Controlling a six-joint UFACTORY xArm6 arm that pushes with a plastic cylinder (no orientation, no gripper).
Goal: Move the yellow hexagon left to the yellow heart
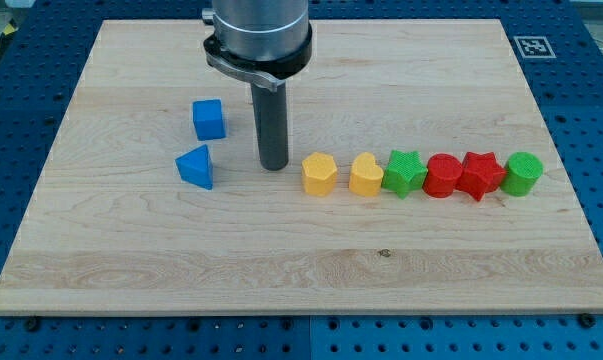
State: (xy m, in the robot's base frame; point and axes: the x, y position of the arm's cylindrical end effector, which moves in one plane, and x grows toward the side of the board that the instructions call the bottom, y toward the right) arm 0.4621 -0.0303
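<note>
Nearest the view's bottom: bare wooden bench point(281, 270), light grain, resting on a blue perforated surface point(601, 130).

Mid-board, a row running toward the view's right: yellow hexagon point(319, 174), then yellow heart point(366, 175) just beside it with a slim gap between, then green star point(404, 173) touching the heart, red cylinder point(443, 176), red star point(481, 174) and green cylinder point(523, 173), packed closely.

Just to the view's left of the yellow hexagon: my tip point(274, 165), set down on the board, near the hexagon but apart from it, roughly level with the row. No jaws on this end effector, only a plain dark rod; nothing spread, nothing pinched.

Farther toward the view's left: blue triangular block point(195, 166), and a little beyond it toward the view's top, blue cube point(209, 119).

Rod standing upright, rising to a grey cylindrical housing point(257, 35) at the view's top, cut off by the frame edge.

At the far right corner: a black-and-white marker tag point(532, 46).
</note>
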